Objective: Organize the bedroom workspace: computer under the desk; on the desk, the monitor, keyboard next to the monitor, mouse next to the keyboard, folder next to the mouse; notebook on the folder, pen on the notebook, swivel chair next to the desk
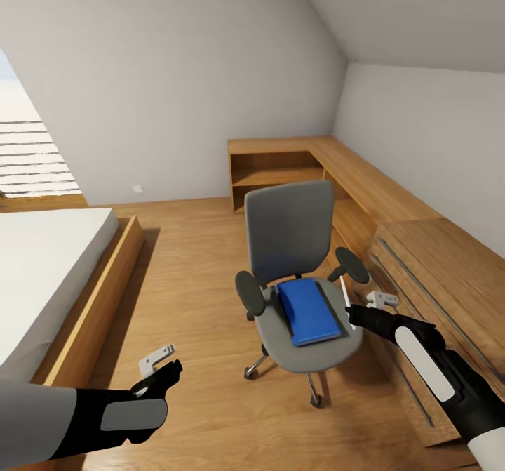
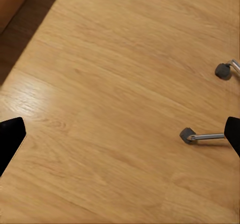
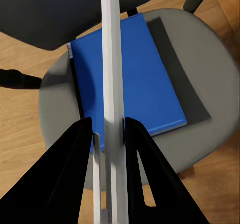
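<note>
The right tool (image 3: 109, 134) is clenched on the pen (image 3: 112, 73), held above the blue folder (image 3: 127, 78), which lies on the swivel chair (image 1: 294, 239) seat. The left tool (image 1: 160, 367) hangs released over the floor (image 2: 115, 83). Judging by this, folder, notebook and pen stacking remains undone.

One swivel chair (image 1: 291, 246), with two armrests. One blue folder (image 1: 307, 311) lies on its seat, and one dark notebook (image 1: 330, 304), apparently, beneath it. One pen (image 3: 113, 83). One bed (image 1: 42, 260). Two grippers, left gripper (image 1: 160, 366) and right gripper (image 1: 375, 301).
</note>
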